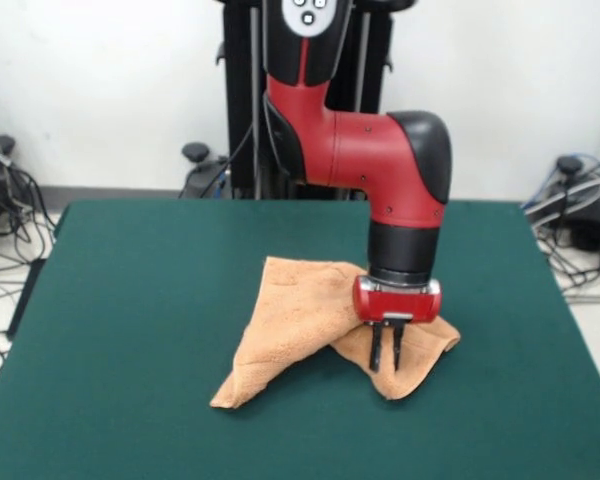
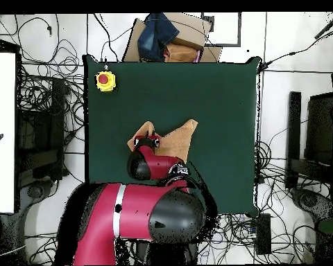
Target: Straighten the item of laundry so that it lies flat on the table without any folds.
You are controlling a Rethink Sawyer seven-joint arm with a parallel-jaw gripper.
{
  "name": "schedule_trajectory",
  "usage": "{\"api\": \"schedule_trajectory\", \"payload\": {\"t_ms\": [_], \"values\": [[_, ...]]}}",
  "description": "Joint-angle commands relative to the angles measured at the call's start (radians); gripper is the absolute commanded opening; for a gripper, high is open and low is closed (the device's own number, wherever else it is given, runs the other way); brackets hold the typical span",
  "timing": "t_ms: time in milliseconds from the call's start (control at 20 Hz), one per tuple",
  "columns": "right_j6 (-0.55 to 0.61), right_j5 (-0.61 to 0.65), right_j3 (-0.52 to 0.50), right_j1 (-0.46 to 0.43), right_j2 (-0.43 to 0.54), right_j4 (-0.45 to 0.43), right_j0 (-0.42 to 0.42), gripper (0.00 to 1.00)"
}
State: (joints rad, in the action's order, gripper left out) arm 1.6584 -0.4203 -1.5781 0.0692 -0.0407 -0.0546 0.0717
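Towel [image 1: 300, 315] sits mid-desk [image 1: 130, 300], far from flat — bunched and folded over itself, one corner trailing toward the front edge — tool [image 1: 386, 352] low over its right lobe, fingers narrow with cloth seemingly pinched between, so most straightening is left.

The front view is taken from across the table [image 1: 130, 300], facing the robot, at a raised, downward-tilted angle; the pedestal [image 1: 310, 100] is seen at the top and the near edge is cut off at the bottom. The overhead view is taken from high above, looking straight down, with the whole table [image 2: 218, 90] and surrounding floor framed and the robot's base at the bottom. The tabletop and the arm [image 1: 380, 160] are shared by both views, turned half round.
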Motion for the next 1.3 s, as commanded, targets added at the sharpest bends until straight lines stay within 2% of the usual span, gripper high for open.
{"api": "schedule_trajectory", "payload": {"t_ms": [50,150,250,450,650,950,1000,1300], "values": [[0.202,-0.058,0.081,-0.024,0.055,0.056,0.005,0.0],[0.186,-0.025,0.072,-0.014,0.036,0.058,0.002,0.0],[0.154,0.05,0.073,0.003,0.038,0.021,0.029,0.0],[0.122,0.066,0.091,0.018,0.043,-0.037,0.07,0.0],[0.128,0.065,0.08,0.025,0.024,-0.008,0.061,0.0],[0.122,0.048,0.085,0.022,0.023,-0.014,0.064,0.0],[0.123,0.047,0.084,0.021,0.021,-0.013,0.064,1.0],[0.13,0.027,0.082,0.012,0.018,-0.009,0.062,1.0]]}}
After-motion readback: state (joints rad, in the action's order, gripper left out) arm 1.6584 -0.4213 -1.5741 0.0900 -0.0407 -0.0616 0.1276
